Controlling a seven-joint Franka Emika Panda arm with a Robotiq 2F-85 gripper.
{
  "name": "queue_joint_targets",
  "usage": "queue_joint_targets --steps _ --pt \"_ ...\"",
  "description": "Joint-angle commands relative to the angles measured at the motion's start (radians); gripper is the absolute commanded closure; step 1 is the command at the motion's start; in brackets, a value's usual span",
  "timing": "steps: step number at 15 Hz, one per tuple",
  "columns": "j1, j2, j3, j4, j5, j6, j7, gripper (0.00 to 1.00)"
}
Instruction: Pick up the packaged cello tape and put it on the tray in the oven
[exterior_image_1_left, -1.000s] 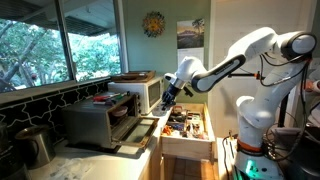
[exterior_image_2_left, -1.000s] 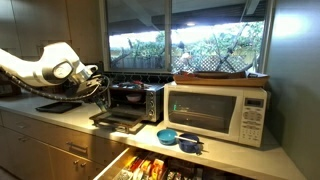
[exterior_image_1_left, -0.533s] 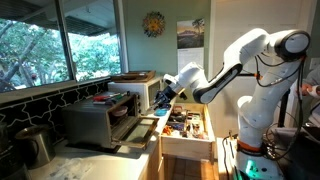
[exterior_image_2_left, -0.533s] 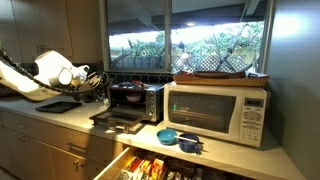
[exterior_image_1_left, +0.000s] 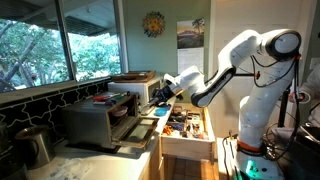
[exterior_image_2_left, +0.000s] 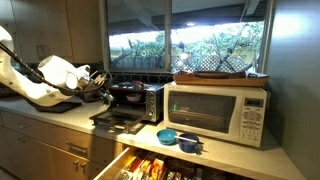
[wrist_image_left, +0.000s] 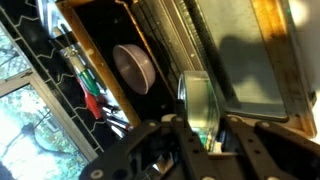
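1. Wrist view: one gripper (wrist_image_left: 203, 128), jaws pinched narrow on one packaged cello tape (wrist_image_left: 200, 98). The pack is clear and greenish and stands on edge between them.
2. One oven door (wrist_image_left: 245, 60), dark and flat, at 1 o'clock of the tape. The tape overlaps its near corner in view; contact cannot be told.
3. One pink bowl (wrist_image_left: 135, 68) at 10 o'clock of the tape.
4. Exterior view: one oven (exterior_image_2_left: 135, 100), door dropped open, with the gripper near it at 9 o'clock.
5. One white microwave (exterior_image_2_left: 218, 112) at 3 o'clock of the oven.
6. Two blue bowls (exterior_image_2_left: 170, 136) on the counter before the microwave.
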Motion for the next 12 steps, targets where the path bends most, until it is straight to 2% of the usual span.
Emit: queue_joint_targets --steps 1,4,9,12 --pt "-0.236 -0.004 0.21 0.003 0.04 0.168 -0.062 0.93" --pt "-0.393 0.011 0.376 0.004 0.13 0.275 -0.149 0.93" --pt "-0.564 0.043 0.602 0.003 0.228 0.324 -0.269 0.93" --pt "-0.695 0.029 0.756 0.003 0.308 0.387 -0.364 0.93"
